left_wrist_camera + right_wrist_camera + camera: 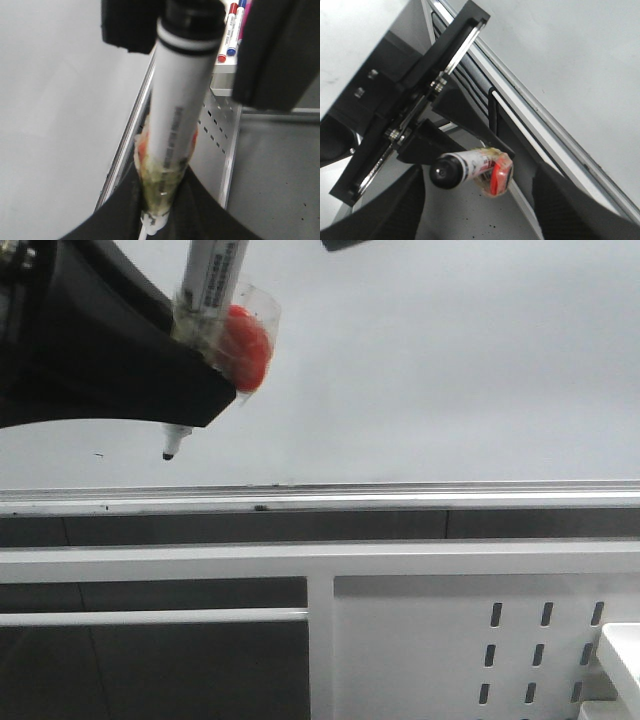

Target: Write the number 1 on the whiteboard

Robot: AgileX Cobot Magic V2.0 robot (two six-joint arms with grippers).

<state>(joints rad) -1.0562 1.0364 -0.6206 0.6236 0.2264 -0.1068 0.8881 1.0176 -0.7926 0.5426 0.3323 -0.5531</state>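
Note:
The whiteboard (450,370) fills the upper front view, pale grey with a silver rail (400,494) along its lower edge. No number 1 stroke shows on it, only tiny dark specks. My left gripper (200,405) is shut on a white marker (212,275) wrapped in tape with a red piece (245,345). The black tip (168,452) is low on the board, just above the rail; contact with the board is unclear. In the left wrist view the marker (180,100) runs up from the shut gripper (162,210). My right gripper (477,215) is open and empty, facing the marker (470,167).
A white perforated metal panel (450,640) stands below the rail and also shows in the left wrist view (215,130). Several coloured markers (231,25) stand in a holder beyond it. A white box edge (620,650) is at the lower right. A dark part (345,244) shows at the top edge.

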